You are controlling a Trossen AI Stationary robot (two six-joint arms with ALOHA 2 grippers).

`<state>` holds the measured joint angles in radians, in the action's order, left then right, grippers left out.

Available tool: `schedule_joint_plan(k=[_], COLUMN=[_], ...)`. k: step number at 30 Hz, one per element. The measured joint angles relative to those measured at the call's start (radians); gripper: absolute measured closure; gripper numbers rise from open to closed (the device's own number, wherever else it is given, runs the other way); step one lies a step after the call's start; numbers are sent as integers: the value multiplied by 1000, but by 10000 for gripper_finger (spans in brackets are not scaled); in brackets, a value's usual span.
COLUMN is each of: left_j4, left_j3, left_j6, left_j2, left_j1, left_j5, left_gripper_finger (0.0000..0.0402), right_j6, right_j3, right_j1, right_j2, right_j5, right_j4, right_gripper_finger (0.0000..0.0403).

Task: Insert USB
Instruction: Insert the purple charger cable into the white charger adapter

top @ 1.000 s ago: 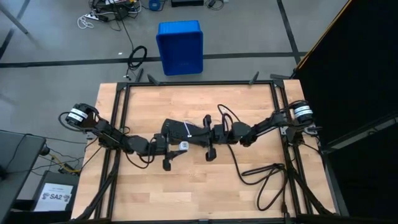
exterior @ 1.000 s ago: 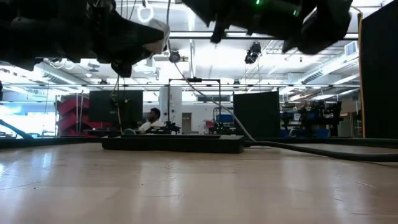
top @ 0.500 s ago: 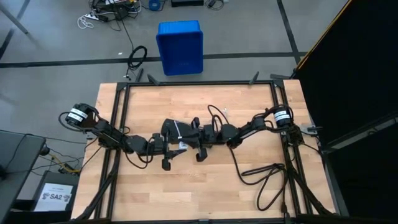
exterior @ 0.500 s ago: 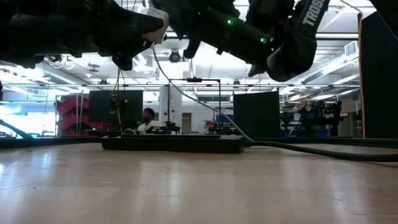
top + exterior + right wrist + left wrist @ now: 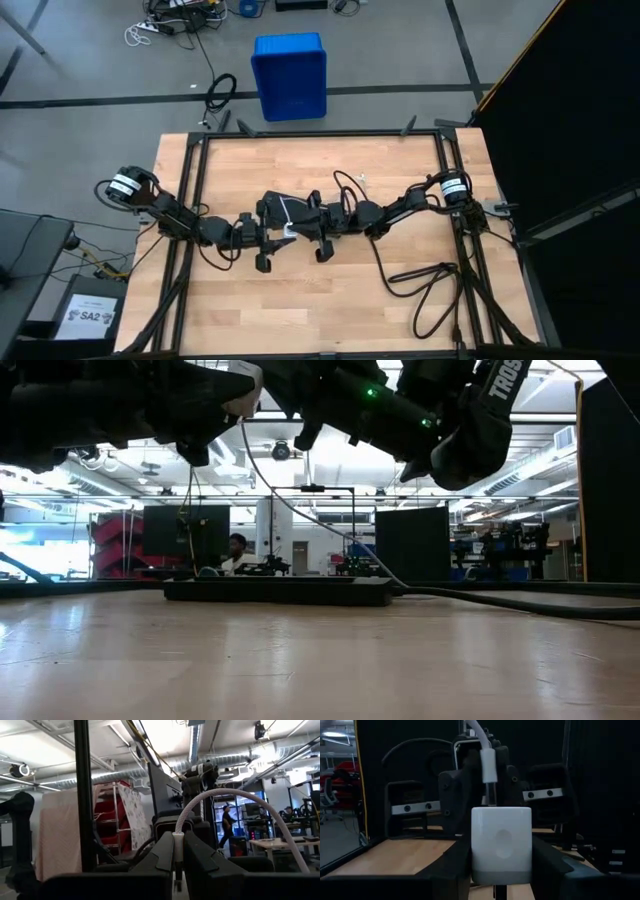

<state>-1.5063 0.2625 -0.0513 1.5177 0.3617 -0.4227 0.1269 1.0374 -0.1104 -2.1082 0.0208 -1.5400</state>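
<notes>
1. Your left gripper (image 5: pixel 500 870) is clamped on a small white square charger block (image 5: pixel 501 844), up in the air over the middle of the wooden table (image 5: pixel 320 300).
2. Your right gripper (image 5: pixel 178 865) is squeezed shut on the plug end of the thin white USB cable (image 5: pixel 235 800).
3. That plug points down at the block's top, at 12 o'clock in your left wrist view.
4. A thick black cord (image 5: pixel 430 285) lies at 4 o'clock on the table.

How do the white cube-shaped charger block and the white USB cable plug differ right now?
The white cube-shaped charger block is squat and wide; the white USB cable plug is slim and long. The charger sits between the left gripper fingers; the plug is pinched by the shut right gripper. The plug trails a curved cable; the block has none. Both are white, held above the table, plug lined up over the block.
</notes>
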Motion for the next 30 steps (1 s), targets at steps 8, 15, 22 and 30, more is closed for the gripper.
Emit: schedule_joint_plan(k=[8, 15, 22, 30], left_j4=[-63, -65, -62, -28], left_j3=[-73, -63, -57, -57], left_j6=[29, 24, 2, 0], left_j2=[-6, -6, -6, -6], left_j1=[7, 7, 7, 7], left_j5=[-36, -33, -28, -46], left_gripper_finger=[275, 275, 275, 275], right_j6=[-3, 0, 0, -3], right_j3=[-1, -1, -1, 40], right_j1=[0, 0, 9, 8], right_j2=[0, 0, 1, 1], right_j5=[0, 0, -18, -47], right_j4=[3, 3, 19, 107], right_gripper_finger=[403, 403, 403, 403])
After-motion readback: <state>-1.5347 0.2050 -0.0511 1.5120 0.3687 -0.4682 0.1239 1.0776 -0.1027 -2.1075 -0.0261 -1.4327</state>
